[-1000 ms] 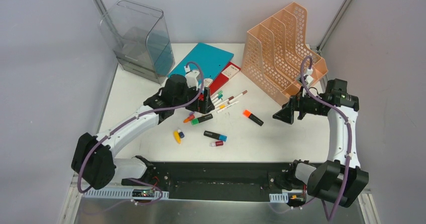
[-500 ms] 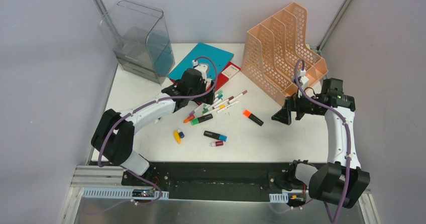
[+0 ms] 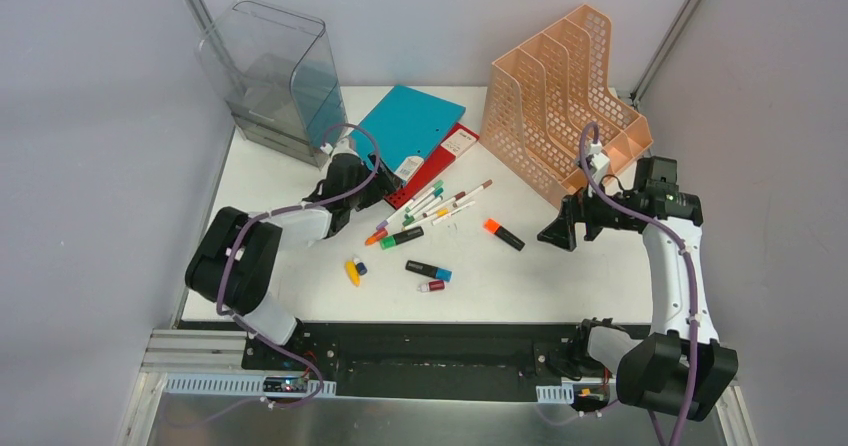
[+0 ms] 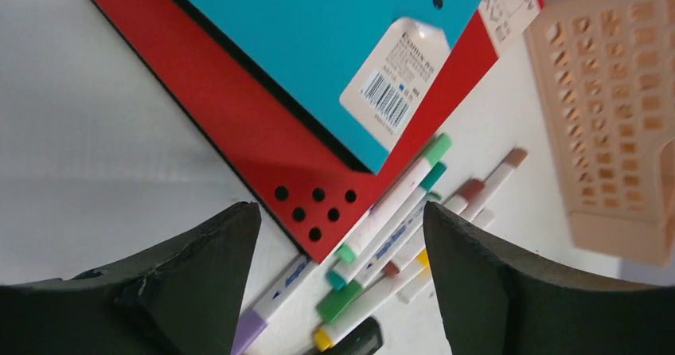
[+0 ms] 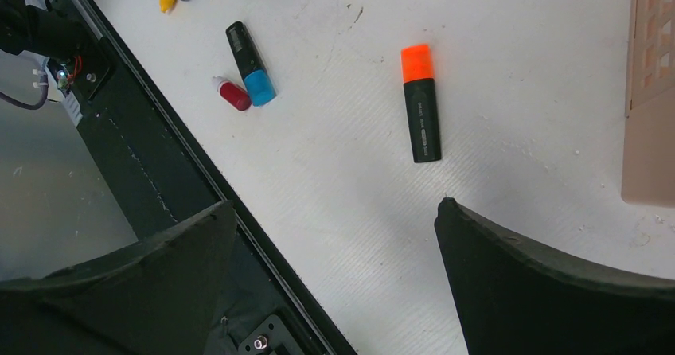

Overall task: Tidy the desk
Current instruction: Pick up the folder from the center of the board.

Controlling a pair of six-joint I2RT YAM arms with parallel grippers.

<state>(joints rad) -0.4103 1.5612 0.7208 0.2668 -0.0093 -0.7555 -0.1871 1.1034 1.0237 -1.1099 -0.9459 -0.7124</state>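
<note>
the white table (image 3: 560,276) fills the middle of the overhead view between grey walls, with its black and aluminium rail (image 3: 420,351) along the near edge, where both arm bases are bolted.

the left tool (image 4: 338,212) hangs low over the back left part of the table, its fingers spread with nothing between them. in its wrist view the corner of a red folder (image 4: 239,124) lies right under the gap, and a teal folder (image 4: 318,37) rests on top of the red one. a loose bunch of pens (image 3: 445,201) lies just beside the folders' near corner, some touching each other. a green-capped black marker (image 3: 402,238) and a small orange one (image 3: 376,236) lie just in front of them.

the right tool (image 5: 334,208) hovers above bare table on the right side, fingers spread wide and holding nothing. ahead of it lies a black highlighter with an orange cap (image 5: 420,104), apart from everything else. further left are a black highlighter with a blue cap (image 5: 251,62) and a small red piece (image 5: 232,94) just beside it. a yellow piece (image 3: 352,272) lies well to the left, near the front.

a peach file organiser (image 3: 560,116) stands at the back right corner, and a clear plastic bin (image 3: 275,81) stands at the back left.
</note>
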